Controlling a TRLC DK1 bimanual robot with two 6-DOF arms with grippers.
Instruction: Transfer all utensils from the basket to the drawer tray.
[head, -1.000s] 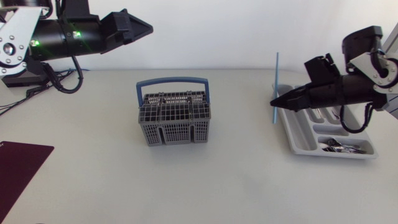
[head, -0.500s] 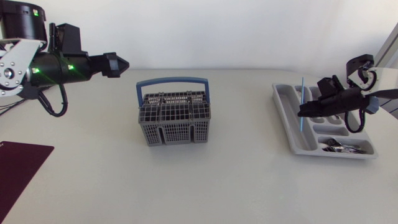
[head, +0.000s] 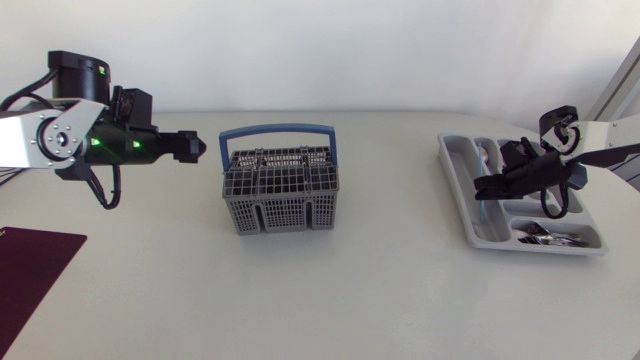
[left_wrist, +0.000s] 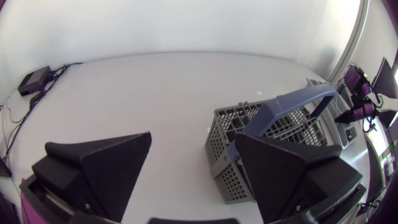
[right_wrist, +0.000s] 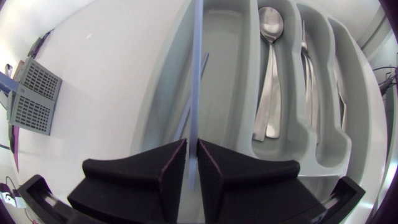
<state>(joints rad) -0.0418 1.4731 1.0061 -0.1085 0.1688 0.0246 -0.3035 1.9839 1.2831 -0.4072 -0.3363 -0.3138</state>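
Now | right end effector (right_wrist: 191, 146), clamped on thin blue plastic stick (right_wrist: 198, 74), has lowered it into grey plastic drawer tray (head: 453, 178); release next | left end effector (left_wrist: 193, 138), spread apart, swung toward grey mesh basket (head: 280, 190).

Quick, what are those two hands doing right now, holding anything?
Left hand: open, holding nothing.
Right hand: closed on a thin blue utensil, over the tray.

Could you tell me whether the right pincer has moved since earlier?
Yes; the right pincer went rightwards, from the left rim of the drawer tray to above its compartments.
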